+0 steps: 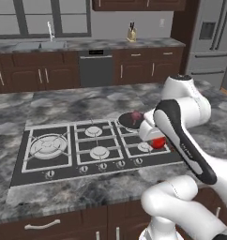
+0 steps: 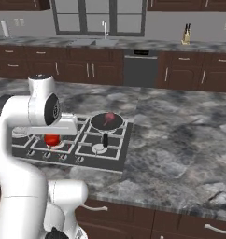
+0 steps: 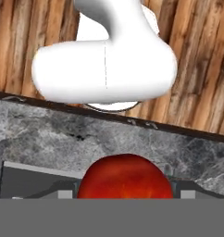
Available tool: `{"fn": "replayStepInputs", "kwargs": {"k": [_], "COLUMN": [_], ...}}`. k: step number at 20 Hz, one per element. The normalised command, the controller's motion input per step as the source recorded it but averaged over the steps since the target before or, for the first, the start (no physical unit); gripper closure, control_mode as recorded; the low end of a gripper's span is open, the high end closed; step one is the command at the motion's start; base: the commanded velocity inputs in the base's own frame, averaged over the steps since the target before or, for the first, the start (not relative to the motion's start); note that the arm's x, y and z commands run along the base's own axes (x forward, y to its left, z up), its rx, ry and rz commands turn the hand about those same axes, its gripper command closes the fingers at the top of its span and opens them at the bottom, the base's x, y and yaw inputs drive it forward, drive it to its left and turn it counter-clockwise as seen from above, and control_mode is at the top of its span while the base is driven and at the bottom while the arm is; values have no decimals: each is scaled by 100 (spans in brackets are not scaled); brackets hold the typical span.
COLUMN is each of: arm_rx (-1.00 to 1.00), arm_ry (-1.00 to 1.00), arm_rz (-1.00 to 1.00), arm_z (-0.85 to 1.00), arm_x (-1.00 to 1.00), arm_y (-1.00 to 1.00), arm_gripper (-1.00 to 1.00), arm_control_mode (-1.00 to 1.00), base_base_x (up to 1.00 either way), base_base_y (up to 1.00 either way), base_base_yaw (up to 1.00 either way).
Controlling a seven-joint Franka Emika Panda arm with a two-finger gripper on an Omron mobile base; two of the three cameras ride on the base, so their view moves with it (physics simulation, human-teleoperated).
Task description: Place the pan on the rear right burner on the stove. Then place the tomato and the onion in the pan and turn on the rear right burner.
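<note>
We see the stove set into the grey marbled table, with its row of knobs along the near edge. The pan sits on the rear right burner, its short black handle pointing toward the front of the stove, and the onion lies inside it; in the left base view the same pan shows just behind our forearm with the onion in it. The tomato is held low over the front part of the stove, near the knobs and well apart from the pan, tucked under the wrist. In the left base view the tomato peeks out just below the white wrist beside the front right burner. In the hand view the tomato sits at the bottom centre, right where the fingertips would be, with the stove edge, the table rim and the wooden floor beyond it. Our hand is closed around the tomato, though the fingers themselves are hidden from us by the wrist and the fruit.
</note>
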Motion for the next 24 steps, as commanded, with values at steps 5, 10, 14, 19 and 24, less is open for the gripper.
{"fn": "replayStepInputs", "kwargs": {"k": [5, 10, 14, 19, 24], "arm_rx": [-12, 5, 12, 2, -1], "arm_ry": [15, 12, 5, 0, 0], "arm_rz": [-11, -8, -3, -1, -5], "arm_z": [4, 14, 11, -2, -20], "arm_x": [99, 100, 99, 58, 82], "arm_y": [29, -22, -17, -10, 0], "arm_gripper": [100, 100, 100, 100, 100], "arm_control_mode": [-100, -100, -100, -100, -100], "base_base_x": [0, 0, 0, 0, 0], "base_base_y": [0, 0, 0, 0, 0], "base_base_yaw": [0, 0, 0, 0, 0]}}
